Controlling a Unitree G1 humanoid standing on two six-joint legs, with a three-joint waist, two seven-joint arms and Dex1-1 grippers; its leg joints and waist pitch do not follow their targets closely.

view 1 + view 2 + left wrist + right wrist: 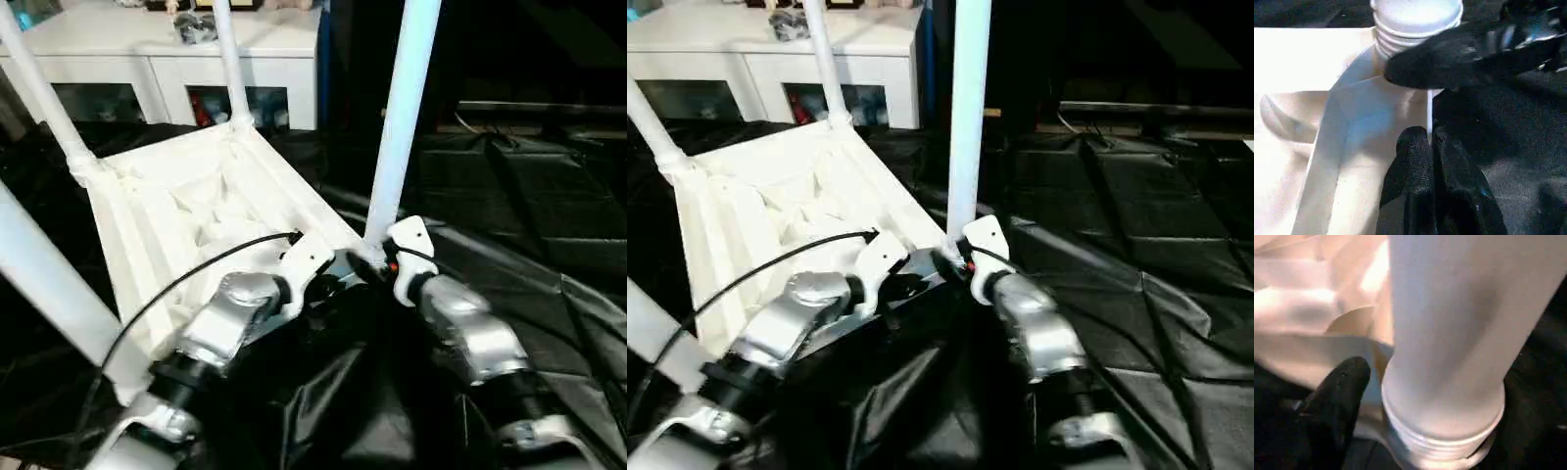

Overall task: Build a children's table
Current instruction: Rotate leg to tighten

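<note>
The children's table lies upside down on a black sheet, its ribbed white tabletop [196, 211] facing up. Several white legs stand in its corner sockets, among them the near-right leg [400, 117] and a far leg [230, 59]. My left gripper [1429, 134] is shut on the tabletop's thin rim, just beside the near-right socket. My right gripper [377, 262] sits at the threaded base of that leg [1449, 357]. One black finger [1339, 391] stands a little off the leg's side, so the gripper is open; the other finger is hidden behind the leg.
A white cabinet [167, 49] with glass doors stands behind the table. Crumpled black sheeting [509, 215] covers the floor to the right and in front. Another leg [49, 284] rises close by my left forearm.
</note>
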